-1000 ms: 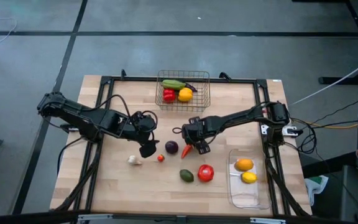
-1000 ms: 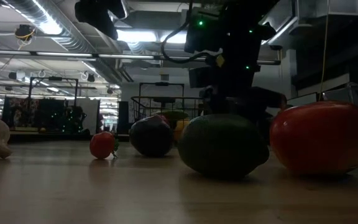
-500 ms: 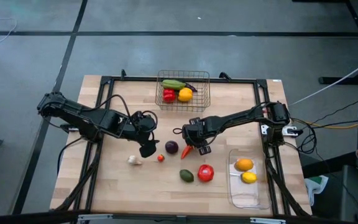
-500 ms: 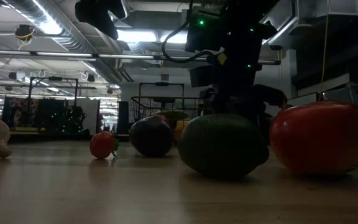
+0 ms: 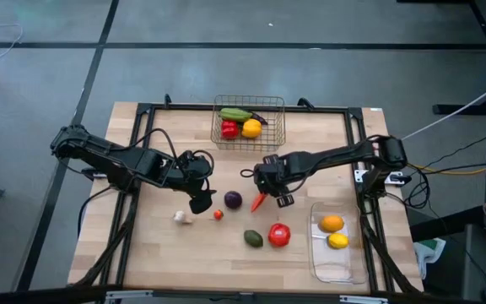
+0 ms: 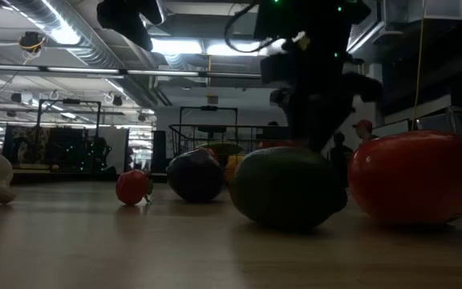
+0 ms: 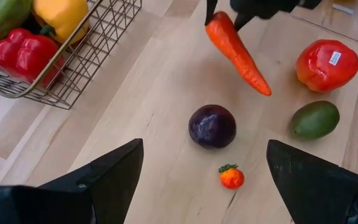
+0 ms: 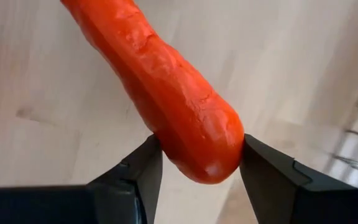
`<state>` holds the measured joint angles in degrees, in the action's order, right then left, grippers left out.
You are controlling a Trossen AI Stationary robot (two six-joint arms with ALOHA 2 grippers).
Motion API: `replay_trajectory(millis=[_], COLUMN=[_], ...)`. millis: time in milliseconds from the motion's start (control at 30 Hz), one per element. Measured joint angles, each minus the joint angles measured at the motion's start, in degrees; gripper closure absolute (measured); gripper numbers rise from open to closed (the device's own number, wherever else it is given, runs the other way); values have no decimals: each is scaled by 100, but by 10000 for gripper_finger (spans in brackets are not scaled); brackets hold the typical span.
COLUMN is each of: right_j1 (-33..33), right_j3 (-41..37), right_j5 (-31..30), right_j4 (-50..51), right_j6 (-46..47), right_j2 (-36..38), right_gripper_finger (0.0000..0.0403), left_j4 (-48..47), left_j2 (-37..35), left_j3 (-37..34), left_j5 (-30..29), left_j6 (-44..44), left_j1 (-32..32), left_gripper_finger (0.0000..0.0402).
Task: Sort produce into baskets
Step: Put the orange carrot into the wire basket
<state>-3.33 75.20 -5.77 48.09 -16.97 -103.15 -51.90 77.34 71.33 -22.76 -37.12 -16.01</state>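
Purple cabbage (image 5: 233, 200) landmark: tomato (image 5: 279, 235), avocado (image 5: 253, 238) nearby; right gripper (image 5: 266, 191) clamps carrot (image 5: 258, 202) just beside it, left gripper (image 5: 202, 203) open opposite.

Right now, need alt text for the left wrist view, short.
The right gripper holds an orange carrot by its thick end above the wooden table. Below lie a purple cabbage, small tomato, avocado and red pepper; the wire basket sits beside.

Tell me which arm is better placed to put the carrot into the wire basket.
The right: the right gripper already clamps the carrot above the table, close to the wire basket. The left gripper is open and empty.
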Motion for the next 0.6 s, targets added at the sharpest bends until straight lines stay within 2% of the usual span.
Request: replay_trajectory(millis=[333, 600], right_j1=[145, 861], right_j3=[1063, 1662], right_j5=[-816, -1056], right_j4=[431, 340], right_j6=[-573, -883], right_j2=[113, 113], right_gripper_finger=[212, 212], left_j4=[0, 0], left_j2=[0, 0], left_j3=[0, 0], left_j5=[0, 0], left_j6=[2, 2], left_j1=[2, 2], left_gripper_finger=[66, 66])
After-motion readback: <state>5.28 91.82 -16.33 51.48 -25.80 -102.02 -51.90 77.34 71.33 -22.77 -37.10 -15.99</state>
